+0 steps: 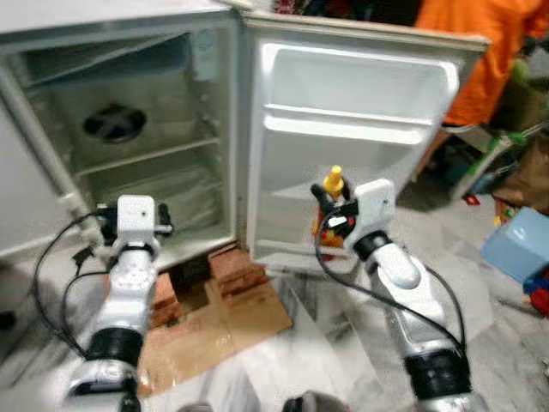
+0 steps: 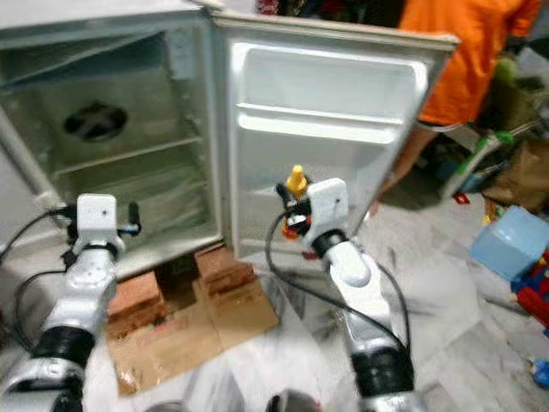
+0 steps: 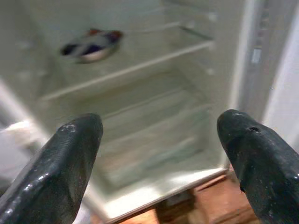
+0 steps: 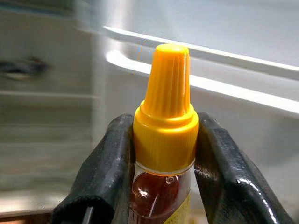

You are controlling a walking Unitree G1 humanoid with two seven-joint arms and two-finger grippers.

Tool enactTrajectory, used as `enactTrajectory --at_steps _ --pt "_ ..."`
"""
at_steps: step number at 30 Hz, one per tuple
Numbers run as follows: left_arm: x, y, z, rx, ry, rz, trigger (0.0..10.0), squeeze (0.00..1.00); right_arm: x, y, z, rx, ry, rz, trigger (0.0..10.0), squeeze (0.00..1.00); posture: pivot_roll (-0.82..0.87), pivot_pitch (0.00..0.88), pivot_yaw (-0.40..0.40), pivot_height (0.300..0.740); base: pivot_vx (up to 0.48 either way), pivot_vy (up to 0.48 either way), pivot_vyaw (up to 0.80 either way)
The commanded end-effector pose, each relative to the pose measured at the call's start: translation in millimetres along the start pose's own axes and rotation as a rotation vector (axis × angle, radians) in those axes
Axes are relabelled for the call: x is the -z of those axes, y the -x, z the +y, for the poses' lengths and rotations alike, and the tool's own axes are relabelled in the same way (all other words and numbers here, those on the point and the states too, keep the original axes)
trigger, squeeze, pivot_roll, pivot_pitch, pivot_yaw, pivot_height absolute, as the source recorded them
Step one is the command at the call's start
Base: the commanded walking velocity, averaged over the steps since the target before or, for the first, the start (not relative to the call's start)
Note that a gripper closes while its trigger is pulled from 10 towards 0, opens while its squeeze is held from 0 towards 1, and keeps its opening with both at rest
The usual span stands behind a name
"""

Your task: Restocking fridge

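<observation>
While the small white fridge (image 1: 129,129) stood open on red bricks (image 1: 232,262), a clear sauce bottle with a yellow conical cap (image 1: 332,184) was held upright by the right gripper (image 1: 330,210). Both black fingers (image 4: 110,172) were clamped against the wide lower part of the cap. The bottle was carried in front of the open white door (image 1: 352,129), near its lower edge, with the long axis vertical. The moulded door shelf rails (image 4: 224,88) were seen straight ahead of the cap and above it, so a lift and a forward reach was judged to be needed before a release. The right arm was clearly nearer the door than the left.

The left gripper (image 3: 159,154) was held wide open and empty, pointed into the fridge compartment towards the clear shelves (image 3: 126,70). A metal bowl with dark contents (image 3: 91,44) was seen on the upper shelf, near the back wall.

A person in an orange shirt (image 1: 485,51) was standing behind the door's top corner.
</observation>
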State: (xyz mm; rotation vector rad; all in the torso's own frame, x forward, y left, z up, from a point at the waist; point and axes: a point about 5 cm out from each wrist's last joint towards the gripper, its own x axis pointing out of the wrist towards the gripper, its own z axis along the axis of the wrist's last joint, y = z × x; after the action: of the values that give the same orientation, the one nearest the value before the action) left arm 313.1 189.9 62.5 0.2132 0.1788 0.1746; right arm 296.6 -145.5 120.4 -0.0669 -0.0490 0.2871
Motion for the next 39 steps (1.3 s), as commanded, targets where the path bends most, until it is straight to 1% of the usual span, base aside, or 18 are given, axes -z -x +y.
enactTrajectory --at_steps 1,7,10,13,16,19,22,23,24,26,27,28,30,32,33,34,37,39 --pt "3 1.9 11.4 -0.023 -0.009 -0.001 10.0 0.0 -10 -3.9 5.4 -0.011 -0.009 -0.053 10.0 0.0 0.06 0.0 -0.063 0.74 0.0 0.0 0.0" --pt "2 2.1 10.9 -0.016 -0.011 -0.012 10.0 0.0 -11 -4.1 7.2 -0.021 -0.014 -0.061 10.0 0.0 0.06 0.0 -0.062 0.74 0.0 0.0 0.0" --pt "1 1.9 11.8 -0.01 -0.008 -0.014 10.0 0.0 -12 -4.5 6.1 -0.006 -0.011 -0.069 10.0 0.0 0.06 0.0 -0.06 0.74 0.0 0.0 0.0" --pt "1 4.3 12.4 0.015 -0.009 -0.031 10.0 0.0 -10 -1.8 -1.4 0.068 -0.028 -0.072 10.0 0.0 0.06 0.0 -0.052 0.74 0.0 -0.187 0.0" --pt "1 5.5 12.4 0.024 -0.01 -0.031 10.0 0.0 -8 0.1 -4.2 0.095 -0.039 -0.064 10.0 0.0 0.06 0.0 -0.049 0.74 0.0 -0.359 0.0" --pt "5 13.3 17.0 0.047 -0.014 -0.032 10.0 0.0 -1 9.7 -15.5 0.177 -0.076 -0.034 10.0 0.0 0.07 0.0 -0.044 0.74 0.0 -0.131 0.0" --pt "5 13.3 17.0 0.047 -0.014 -0.032 10.0 0.0 -1 9.7 -15.5 0.177 -0.076 -0.034 10.0 0.0 0.07 0.0 -0.044 0.74 0.0 0.0 0.0" --pt "5 18.5 17.7 0.074 0.007 -0.043 10.0 0.0 1 13.3 -18.8 0.193 -0.084 -0.027 10.0 0.0 0.07 0.0 -0.044 0.74 0.0 0.0 0.0" --pt "5 18.5 17.7 0.074 0.007 -0.043 10.0 0.0 1 13.3 -18.8 0.193 -0.084 -0.027 10.0 0.0 0.07 0.0 -0.044 0.74 0.0 0.0 0.0" --pt "4 40.7 14.9 0.192 0.039 -0.097 10.0 0.0 4 20.8 -24.3 0.215 -0.105 -0.017 10.0 0.0 0.08 0.0 -0.047 0.74 0.0 0.0 0.0" --pt "4 40.7 14.9 0.192 0.039 -0.097 10.0 0.0 4 20.8 -24.3 0.215 -0.105 -0.017 10.0 0.0 0.08 0.0 -0.047 0.74 0.0 0.0 0.0" --pt "3 52.2 14.3 0.233 0.042 -0.129 10.0 0.0 6 26.1 -26.6 0.237 -0.125 -0.014 10.0 0.0 0.09 0.0 -0.055 0.74 0.0 0.0 0.0" --pt "3 52.2 14.3 0.233 0.042 -0.129 10.0 0.0 6 26.1 -26.6 0.237 -0.125 -0.014 10.0 0.0 0.09 0.0 -0.055 0.74 0.0 0.0 0.0" --pt "2 67.1 13.9 0.262 0.047 -0.157 10.0 0.0 9 37.7 -26.0 0.264 -0.149 -0.003 10.0 0.0 0.1 0.0 -0.056 0.74 0.0 0.0 0.0" --pt "2 67.1 13.9 0.262 0.047 -0.157 10.0 0.0 9 37.7 -26.0 0.264 -0.149 -0.003 10.0 0.0 0.1 0.0 -0.056 0.74 0.0 0.0 0.0" --pt "1 73.4 11.9 0.292 0.042 -0.17 10.0 0.0 12 43.2 -24.3 0.269 -0.154 0.006 10.0 0.0 0.1 0.0 -0.059 0.74 0.0 0.0 0.0" --pt "0 77.3 10.8 0.309 0.031 -0.181 10.0 0.0 13 46.5 -23.0 0.269 -0.153 0.013 10.0 0.0 0.1 0.0 -0.06 0.74 0.0 0.0 0.0" --pt "-2 82.9 9.8 0.339 -0.007 -0.202 10.0 0.0 13 50.0 -23.4 0.272 -0.153 0.016 10.0 0.0 0.1 0.0 -0.059 0.74 0.0 0.0 0.0"
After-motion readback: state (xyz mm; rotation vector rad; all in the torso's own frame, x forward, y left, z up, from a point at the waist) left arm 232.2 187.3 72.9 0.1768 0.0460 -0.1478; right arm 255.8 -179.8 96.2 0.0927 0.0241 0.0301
